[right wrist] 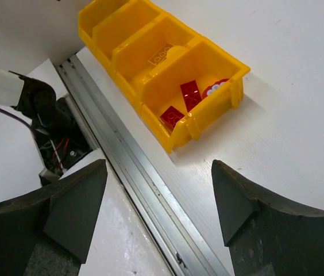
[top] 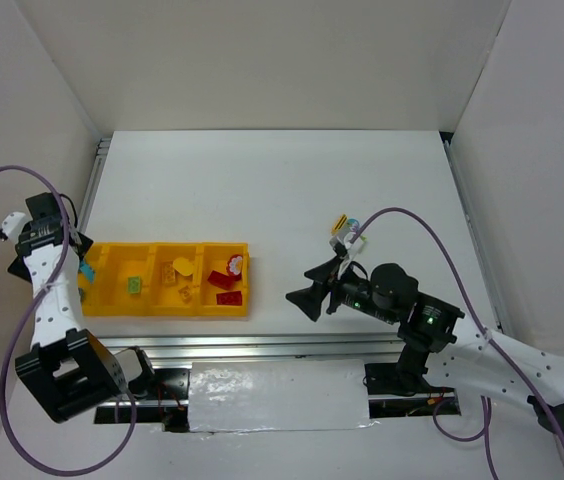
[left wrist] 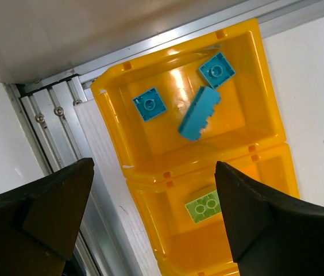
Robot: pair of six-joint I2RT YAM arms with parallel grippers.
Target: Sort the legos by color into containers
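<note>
Robot lab test cell; white panel walls [top: 262, 60] boxing white table [top: 282, 190]; aluminium rail [top: 262, 345]; purple cables [top: 14, 168]

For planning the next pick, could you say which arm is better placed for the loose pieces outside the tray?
Probably right: the loose pieces lie near the open right tool, while the left tool hangs over the tray's left end.

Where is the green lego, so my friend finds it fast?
Find the long yellow tray near the front edge of the table. Count to its second box from the left. The green lego there is the only green piece; blue legos sit next door.
</note>
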